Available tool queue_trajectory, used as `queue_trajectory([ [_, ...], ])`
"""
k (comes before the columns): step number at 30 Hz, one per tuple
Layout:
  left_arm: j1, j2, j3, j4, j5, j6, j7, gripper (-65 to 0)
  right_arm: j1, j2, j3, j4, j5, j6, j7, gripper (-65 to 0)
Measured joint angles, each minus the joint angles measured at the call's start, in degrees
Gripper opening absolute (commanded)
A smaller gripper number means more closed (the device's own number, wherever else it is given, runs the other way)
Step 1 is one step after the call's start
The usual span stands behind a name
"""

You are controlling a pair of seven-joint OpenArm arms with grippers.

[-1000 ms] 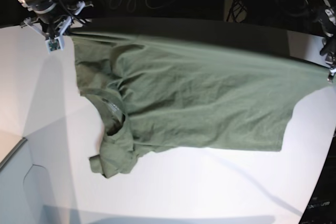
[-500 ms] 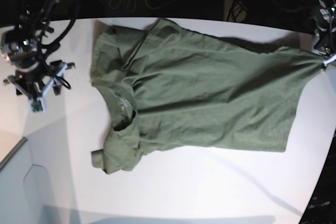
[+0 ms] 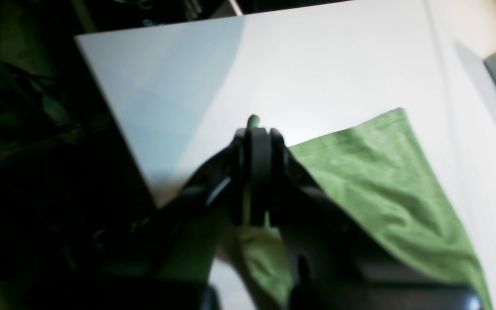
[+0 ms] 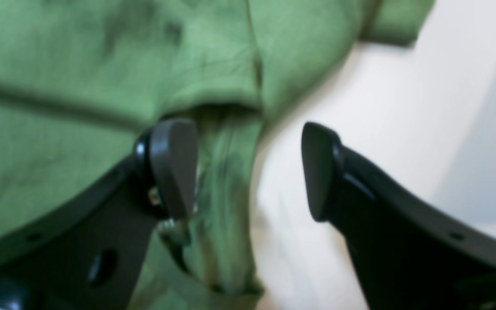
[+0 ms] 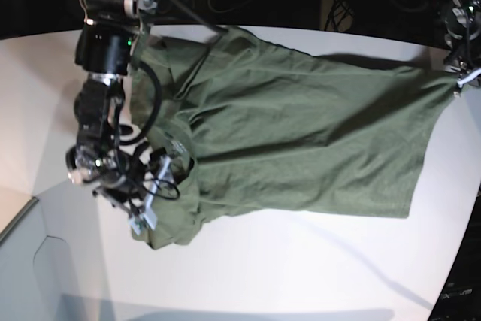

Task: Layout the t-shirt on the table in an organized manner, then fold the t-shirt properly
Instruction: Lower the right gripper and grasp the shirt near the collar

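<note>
We see the broad, smooth white bench [image 5: 301, 261] brightly lit from above, with soft shadows under the wrinkled olive-green cotton t-shirt [image 5: 301, 140]. The base view bends at its edges; its background is dark. Both wrist views are blurred, and glare whitens the left wrist view's bench.

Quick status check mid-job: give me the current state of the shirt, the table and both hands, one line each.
Olive-green cotton t-shirt: spread mostly flat but wrinkled, collar and sleeve end bunched, one hem corner pinched and held.
White tabletop: carries the shirt, bare surface around it.
Left hand: shut on the t-shirt's hem corner at the table edge.
Right hand: open, over the bunched collar end, gripping nothing.
</note>
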Motion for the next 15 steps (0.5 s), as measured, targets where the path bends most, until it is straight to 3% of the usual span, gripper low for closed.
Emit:
queue_trajectory([
  [5,0.11,0.70,0.07,0.02,-0.20,-0.07,-0.15,-65.0,5.38,0.52,0.00,-10.16,-0.07,0.00,4.90,-26.6],
  [15,0.11,0.66,0.07,0.02,-0.20,-0.04,-0.20,-65.0,7.21,1.18,-0.13,-22.34,-0.33,0.02,16.83,-27.0],
])
